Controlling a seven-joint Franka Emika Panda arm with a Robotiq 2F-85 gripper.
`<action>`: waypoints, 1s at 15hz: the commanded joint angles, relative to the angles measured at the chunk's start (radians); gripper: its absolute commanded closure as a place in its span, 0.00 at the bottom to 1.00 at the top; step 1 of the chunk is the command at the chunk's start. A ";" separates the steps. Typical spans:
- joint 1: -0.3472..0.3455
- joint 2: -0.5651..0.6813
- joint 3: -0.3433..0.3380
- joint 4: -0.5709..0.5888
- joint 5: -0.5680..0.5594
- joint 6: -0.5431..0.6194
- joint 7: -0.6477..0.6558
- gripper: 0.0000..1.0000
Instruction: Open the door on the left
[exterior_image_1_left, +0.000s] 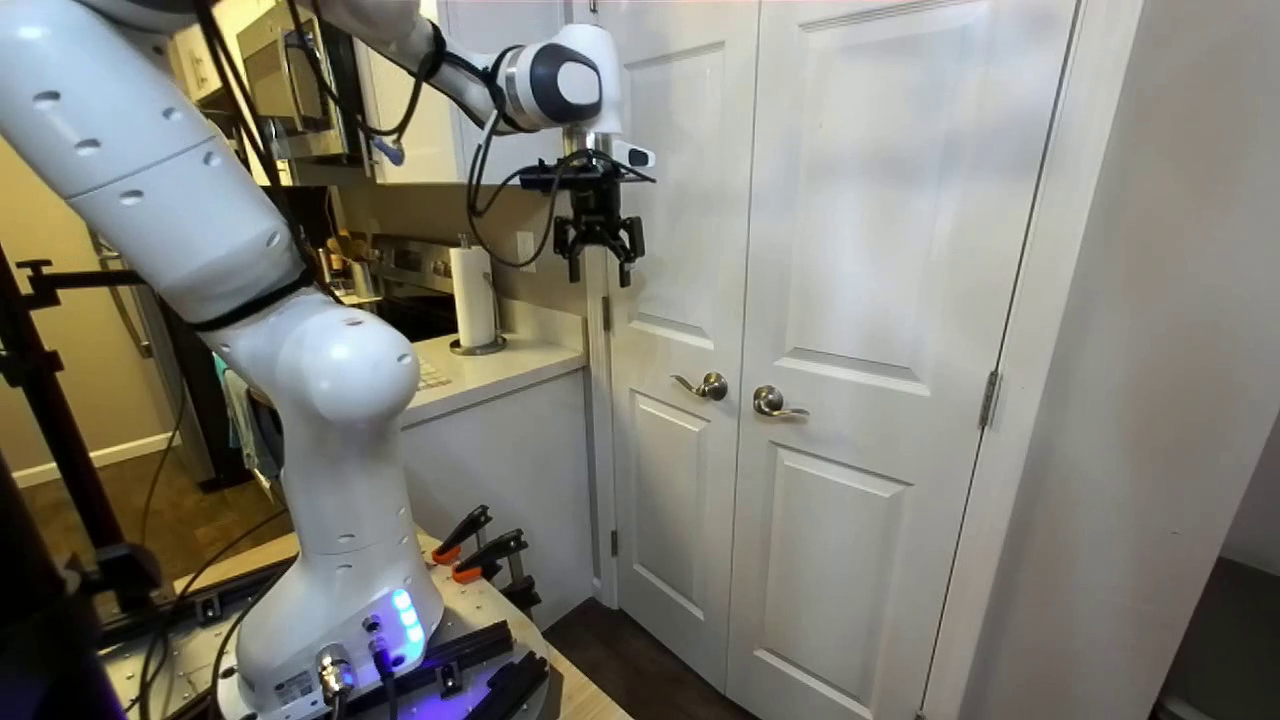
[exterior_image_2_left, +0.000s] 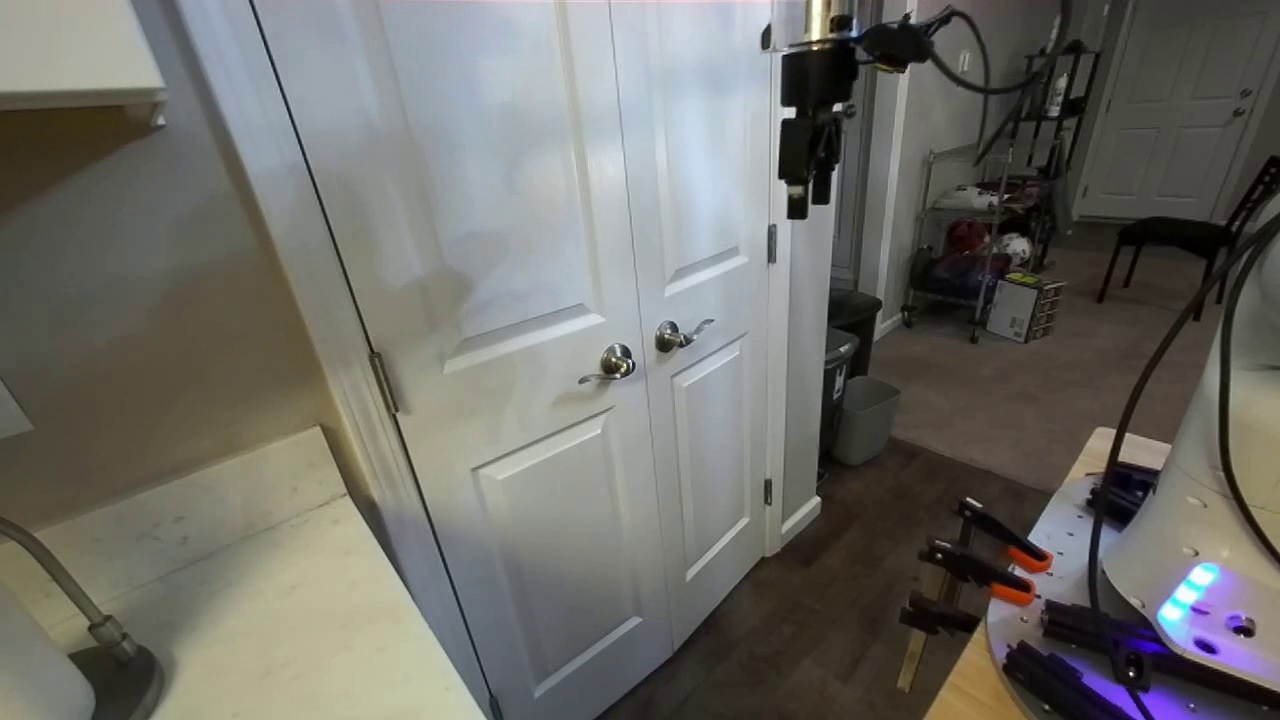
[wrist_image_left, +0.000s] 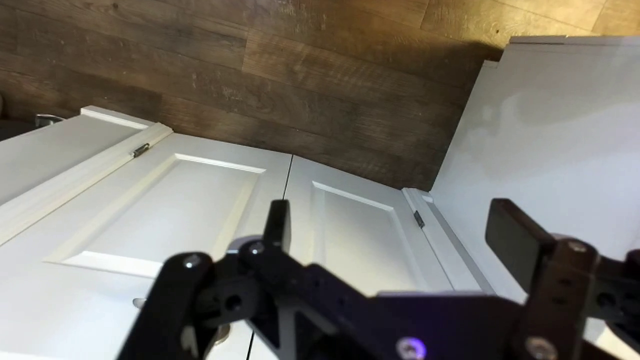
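Nothing of the opening is done yet: the left door (exterior_image_1_left: 672, 350) sits closed in its frame, in line with the right door (exterior_image_1_left: 880, 400) beside it. Your hand (exterior_image_1_left: 600, 272) hangs in front, apart from it and seemingly higher than its lever handle (exterior_image_1_left: 706, 386), with the fingers (wrist_image_left: 515, 245) spread wide and nothing between them. So reaching the lever, turning it and drawing the door out are all left to do.

The hinge (exterior_image_2_left: 382, 382) shows on the near face, so you can probably expect an outward swing. That hinge edge stands just beside the kitchen bench (exterior_image_2_left: 290, 600), whose corner may limit how far you swing. The floor (exterior_image_2_left: 820, 590) before the door gives you room, but watch the clamps (exterior_image_2_left: 975, 568) jutting from the rim of the mounting plate (exterior_image_2_left: 1078, 570).
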 joint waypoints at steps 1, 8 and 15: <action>-0.012 0.187 0.021 0.115 0.002 0.083 0.053 0.00; -0.011 0.401 0.033 0.281 0.024 0.105 0.171 0.00; 0.003 0.480 0.067 0.346 0.060 0.175 0.251 0.00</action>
